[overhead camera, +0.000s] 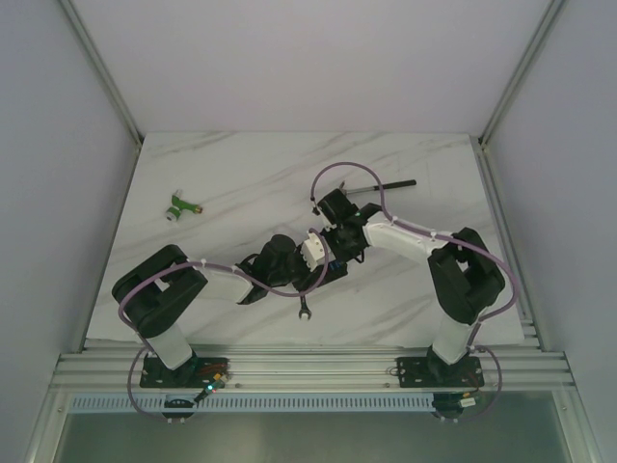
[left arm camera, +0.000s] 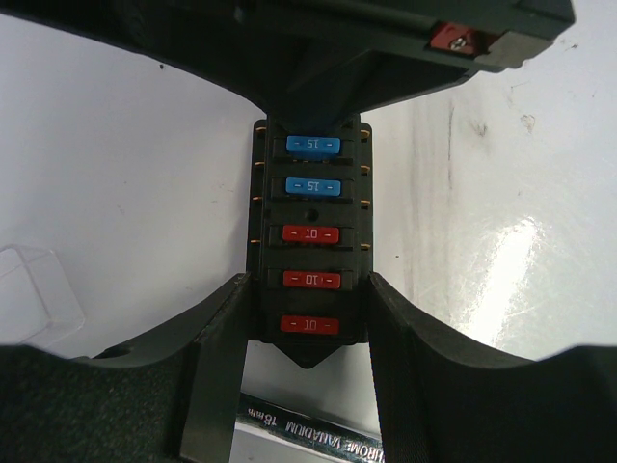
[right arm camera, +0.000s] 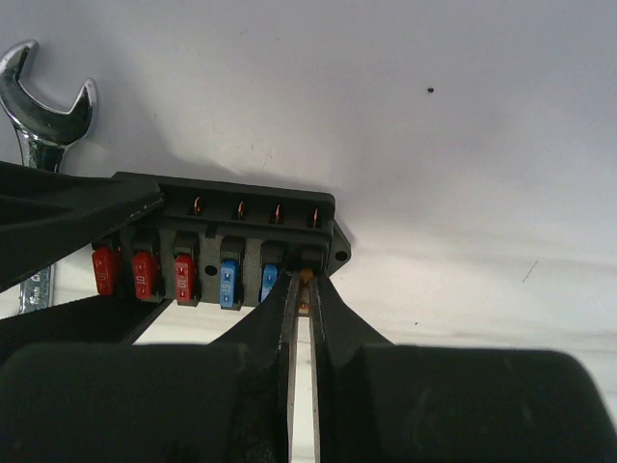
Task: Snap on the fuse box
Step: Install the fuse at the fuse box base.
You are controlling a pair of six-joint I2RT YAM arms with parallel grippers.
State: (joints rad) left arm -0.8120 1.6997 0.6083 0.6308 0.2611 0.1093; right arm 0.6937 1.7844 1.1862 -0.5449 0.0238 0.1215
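The fuse box (left arm camera: 308, 207) is a small black block with two blue and three red fuses in a row. It has no cover on. My left gripper (left arm camera: 308, 289) is shut on its sides at the red-fuse end, one finger (left arm camera: 217, 347) against each side. My right gripper (right arm camera: 302, 285) is shut on a small amber fuse (right arm camera: 306, 282) at the end slot beside the blue fuses of the fuse box (right arm camera: 222, 246). The clear cover (left arm camera: 39, 289) lies on the table to the left. In the top view both grippers meet mid-table, left gripper (overhead camera: 318, 265) and right gripper (overhead camera: 333, 253), hiding the box.
A chrome wrench (overhead camera: 305, 311) lies just in front of the grippers, and shows again as the wrench (right arm camera: 43, 106) beside the box. A green-and-white connector (overhead camera: 180, 206) sits far left. A thin black tool (overhead camera: 386, 184) lies at the back. White marble table (overhead camera: 241, 174).
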